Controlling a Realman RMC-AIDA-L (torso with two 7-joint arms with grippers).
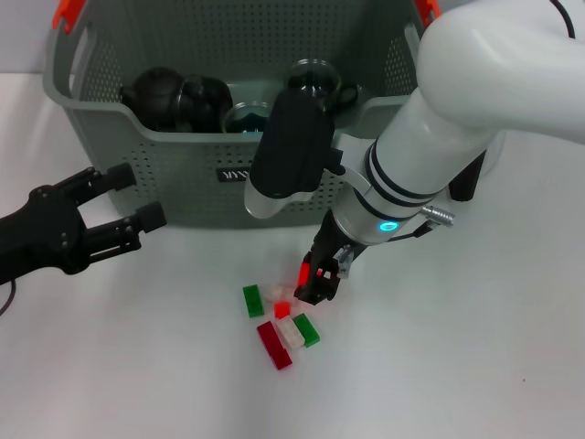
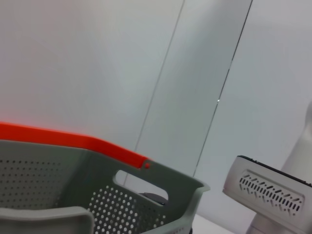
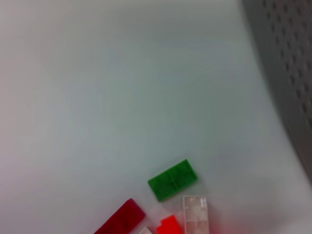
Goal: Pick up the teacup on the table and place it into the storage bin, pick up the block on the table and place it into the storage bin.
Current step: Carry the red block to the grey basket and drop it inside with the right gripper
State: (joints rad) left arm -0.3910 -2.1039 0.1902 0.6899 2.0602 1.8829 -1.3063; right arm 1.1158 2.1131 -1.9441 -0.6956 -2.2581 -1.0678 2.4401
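The grey-green storage bin (image 1: 196, 174) stands at the back of the white table; its rim and orange-red clip also show in the left wrist view (image 2: 161, 180). A dark teacup (image 1: 207, 99) lies inside it. Several blocks lie in front of the bin: a green block (image 1: 253, 300) (image 3: 173, 179), a small red one (image 1: 281, 311) (image 3: 169, 225), a clear one (image 3: 196, 214), a dark red one (image 1: 274, 345) (image 3: 122, 217) and a second green one (image 1: 307, 330). My right gripper (image 1: 315, 279) hangs low just right of them, with a bright red patch at its tip. My left gripper (image 1: 135, 197) is open and holds nothing, left of the bin's front.
A dark teapot (image 1: 154, 96) and glass cups (image 1: 315, 78) also sit in the bin. The bin's perforated wall (image 3: 292, 73) is close to the blocks. My right forearm (image 1: 439, 146) reaches over the bin's right corner.
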